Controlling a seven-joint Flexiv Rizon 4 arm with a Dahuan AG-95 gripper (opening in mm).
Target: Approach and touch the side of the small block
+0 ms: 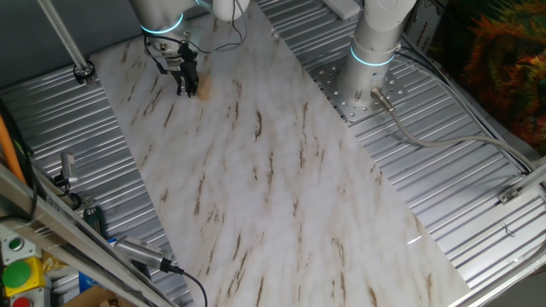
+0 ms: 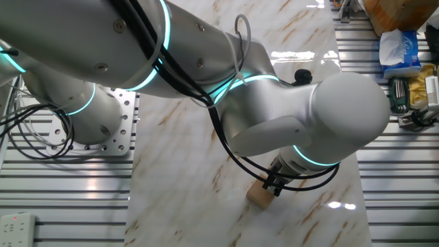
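Filling most of the other fixed view, the silver robot arm with glowing cyan rings (image 2: 288,116) is reaching down over the white marble-patterned tabletop with brown streaks (image 1: 281,196). Below its wrist, the small light tan wooden block (image 2: 260,195) is lying on the marble, and the black two-finger gripper (image 2: 276,185) is sitting right against the block's upper right side, apparently touching it. From one fixed view, the same block (image 1: 202,89) is showing just beside the gripper (image 1: 186,87), near the far left corner of the marble. The fingers are closed. Farther out, a grey cable (image 1: 444,141) is trailing over the ribbed aluminium table surface (image 1: 478,196), and a black-handled tool (image 1: 141,256) is lying at the near left edge.
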